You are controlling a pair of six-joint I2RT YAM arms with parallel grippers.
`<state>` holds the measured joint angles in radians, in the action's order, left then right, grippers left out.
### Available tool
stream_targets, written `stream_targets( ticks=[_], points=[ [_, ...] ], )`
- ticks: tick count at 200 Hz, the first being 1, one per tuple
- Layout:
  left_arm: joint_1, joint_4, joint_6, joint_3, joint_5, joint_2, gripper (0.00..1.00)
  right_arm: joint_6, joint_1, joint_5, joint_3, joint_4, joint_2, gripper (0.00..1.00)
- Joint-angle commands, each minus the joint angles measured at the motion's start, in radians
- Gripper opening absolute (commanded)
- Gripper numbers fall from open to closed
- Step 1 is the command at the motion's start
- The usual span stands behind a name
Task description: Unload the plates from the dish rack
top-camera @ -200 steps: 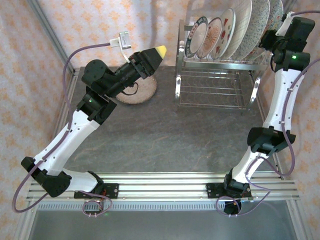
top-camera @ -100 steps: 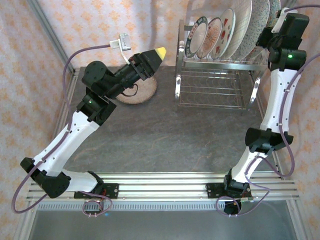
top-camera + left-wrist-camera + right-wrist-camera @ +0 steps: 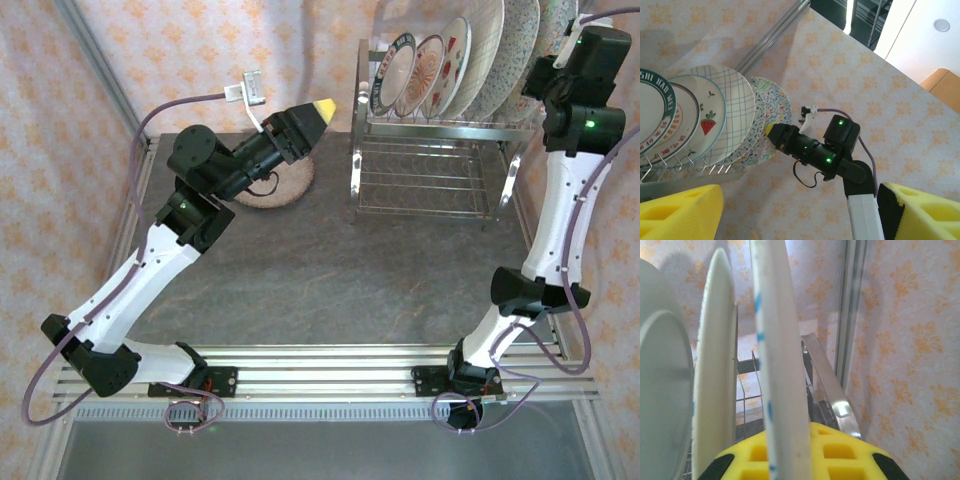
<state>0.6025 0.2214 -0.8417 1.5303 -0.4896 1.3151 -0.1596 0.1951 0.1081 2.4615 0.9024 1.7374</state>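
The fingers (image 3: 840, 452) of the right gripper (image 3: 775, 134) look clamped on the rim of the speckled plate (image 3: 782, 365), the end one at the right of the dish rack (image 3: 430, 170). The other plates (image 3: 430, 65) stand upright in their slots beside it. The step in hand seems to be lifting this plate out, which calls for a straight pull clear of the dividers. The left gripper (image 3: 318, 104) hangs agape nearby, over a dark stone-look tabletop (image 3: 330, 270) between orange-flowered walls (image 3: 200, 50).

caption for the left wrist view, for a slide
Right pincer at the speckled end plate in the dish rack, seen past the left pincer's yellow fingers.
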Motion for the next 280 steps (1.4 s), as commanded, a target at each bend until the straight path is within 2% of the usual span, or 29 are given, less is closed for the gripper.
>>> stream_targets(
  ticks=[1,73,97,159,200,240,263,280],
  points=[
    [0.015,0.06,-0.021,-0.008,0.003,-0.025,0.81,-0.015,-0.004,-0.049,0.031,-0.054,-0.078,0.0],
    [0.05,0.075,-0.025,-0.025,0.022,-0.021,0.81,-0.004,-0.004,-0.085,-0.002,-0.027,-0.17,0.0],
    [0.065,0.021,-0.032,-0.014,0.037,-0.008,0.81,0.017,-0.004,-0.09,-0.004,-0.001,-0.196,0.0],
    [0.13,-0.03,-0.121,-0.011,0.08,0.059,0.79,0.107,-0.003,-0.097,-0.016,0.091,-0.289,0.0],
    [0.191,0.007,-0.185,-0.012,0.093,0.123,0.78,0.131,-0.004,-0.127,-0.055,0.156,-0.363,0.0],
    [0.246,0.026,-0.256,0.021,0.082,0.213,0.76,0.218,-0.005,-0.134,-0.085,0.229,-0.426,0.0],
    [0.276,0.019,-0.303,0.055,0.062,0.287,0.68,0.269,-0.005,-0.161,-0.084,0.289,-0.451,0.0],
    [0.306,0.018,-0.328,0.089,0.053,0.344,0.67,0.313,-0.005,-0.156,-0.091,0.329,-0.472,0.0]
  ],
)
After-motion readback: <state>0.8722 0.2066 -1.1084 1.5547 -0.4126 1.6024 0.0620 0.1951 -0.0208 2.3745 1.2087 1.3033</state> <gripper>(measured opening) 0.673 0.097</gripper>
